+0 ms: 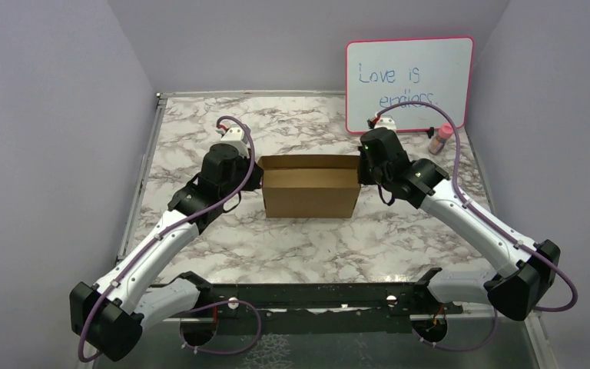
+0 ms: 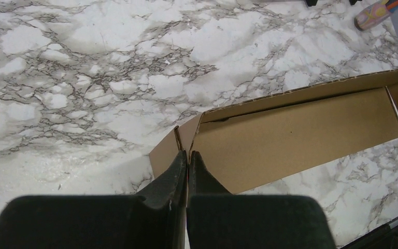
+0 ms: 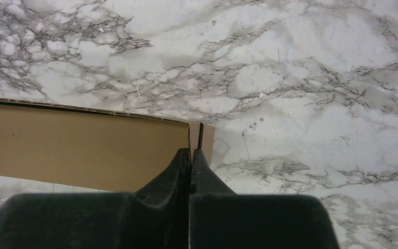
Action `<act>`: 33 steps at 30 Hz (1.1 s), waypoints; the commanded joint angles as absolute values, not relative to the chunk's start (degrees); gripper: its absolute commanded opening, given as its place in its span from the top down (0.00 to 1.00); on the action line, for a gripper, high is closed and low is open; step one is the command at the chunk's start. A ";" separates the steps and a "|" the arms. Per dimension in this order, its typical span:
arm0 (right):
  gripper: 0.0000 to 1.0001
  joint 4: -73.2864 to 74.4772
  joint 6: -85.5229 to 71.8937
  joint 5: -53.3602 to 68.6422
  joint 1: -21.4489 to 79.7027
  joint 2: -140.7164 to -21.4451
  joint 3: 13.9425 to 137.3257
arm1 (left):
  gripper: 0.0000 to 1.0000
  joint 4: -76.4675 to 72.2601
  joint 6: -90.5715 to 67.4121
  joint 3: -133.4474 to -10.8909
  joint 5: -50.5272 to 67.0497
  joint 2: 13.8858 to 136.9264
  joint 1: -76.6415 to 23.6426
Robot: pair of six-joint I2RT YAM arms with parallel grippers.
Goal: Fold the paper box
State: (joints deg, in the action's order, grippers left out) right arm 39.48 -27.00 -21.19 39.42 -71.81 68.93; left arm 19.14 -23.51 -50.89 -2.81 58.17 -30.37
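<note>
The paper box (image 1: 309, 192) stands walls-up, top still unclosed; left end effector (image 2: 187, 154) and right end effector (image 3: 191, 151) each pinch an end wall.

Right wrist view's left edge cuts off the paper box (image 3: 83, 145).

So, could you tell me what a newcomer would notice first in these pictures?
Most striking is the brown paper box, standing open in the middle of the marble table, with the left gripper and the right gripper closed on its two ends. Behind it, at the far right, a pink-framed whiteboard with blue handwriting stands against the wall, and a small bottle sits beside it.
</note>
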 commanded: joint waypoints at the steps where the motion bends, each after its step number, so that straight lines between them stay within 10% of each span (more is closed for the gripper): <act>1: 0.99 39.36 -29.77 -20.49 40.40 -72.59 67.45 | 1.00 19.79 -27.26 -49.14 -1.39 58.58 -32.72; 33: 0.99 32.02 -30.68 -32.15 49.03 -67.99 57.59 | 1.00 21.10 -26.63 -48.08 -15.75 59.80 -42.41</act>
